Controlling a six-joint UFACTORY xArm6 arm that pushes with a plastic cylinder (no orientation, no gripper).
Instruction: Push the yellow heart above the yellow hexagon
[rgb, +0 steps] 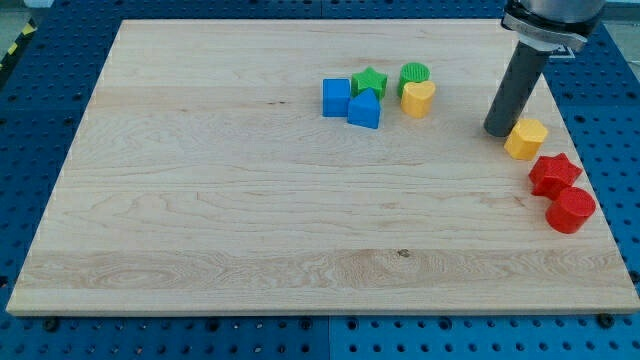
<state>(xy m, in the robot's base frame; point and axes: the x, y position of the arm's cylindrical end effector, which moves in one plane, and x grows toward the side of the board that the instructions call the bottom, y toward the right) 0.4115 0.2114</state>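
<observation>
The yellow heart (418, 98) lies on the wooden board, right of centre near the view's top, touching a green round block (414, 74) above it. The yellow hexagon (526, 138) lies near the board's right edge. My tip (499, 131) stands on the board just left of the yellow hexagon, close to or touching it, and well to the right of the yellow heart.
A green star (369, 81), a blue cube (336, 97) and a blue wedge-like block (365, 109) cluster left of the heart. A red star (554, 174) and a red round block (571, 210) lie below the hexagon by the board's right edge (600, 190).
</observation>
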